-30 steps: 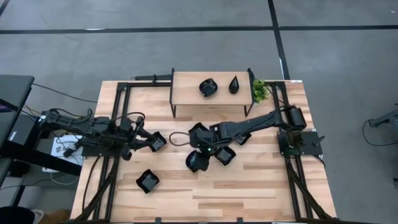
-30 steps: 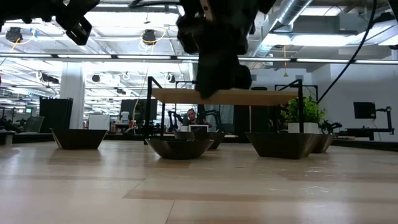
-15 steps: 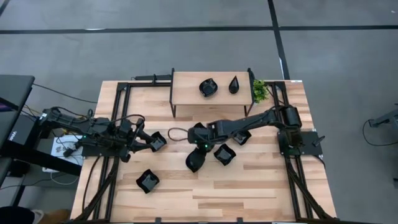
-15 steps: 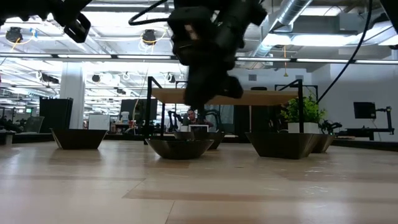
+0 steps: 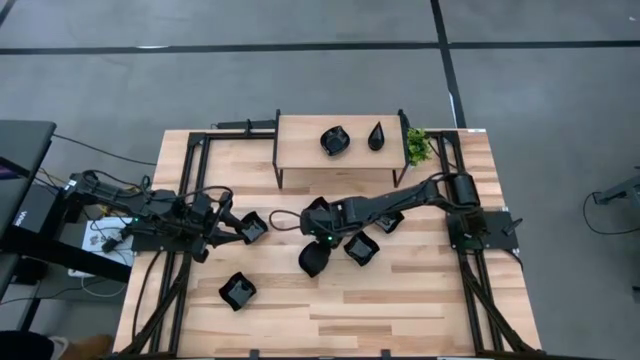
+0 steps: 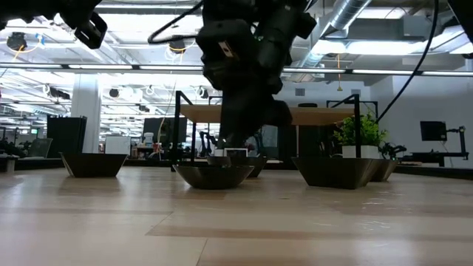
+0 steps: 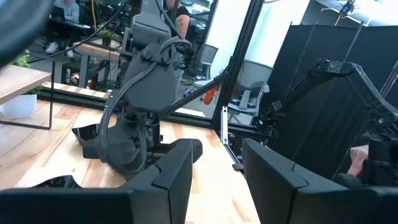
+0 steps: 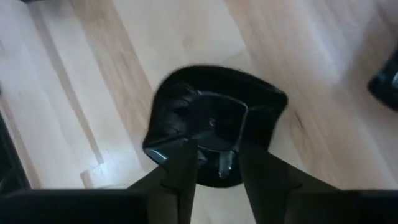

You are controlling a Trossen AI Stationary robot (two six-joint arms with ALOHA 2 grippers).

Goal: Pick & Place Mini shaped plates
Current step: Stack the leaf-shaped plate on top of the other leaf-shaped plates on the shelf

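The right gripper (image 5: 313, 247) hangs over the middle of the table (image 5: 400, 300), pointing down at a rounded plate (image 8: 214, 134) that sits on the wood right under it; in the right wrist view its two fingers (image 8: 177, 171) stand apart with a gap between them, above the plate's near rim, clamping nothing. The left gripper (image 5: 238, 228) waits at the table's left side, its fingers (image 7: 168, 177) parted and empty, just beside a square plate (image 5: 254, 226). Other plates lie on the table: one (image 5: 238, 291) near the front left, one (image 5: 361, 248) just right of the rounded plate, and another (image 5: 390, 221) partly under the right arm. Two more plates (image 5: 334, 140) rest on the small raised shelf (image 5: 300, 145) at the back, next to a green plant (image 5: 417, 146)
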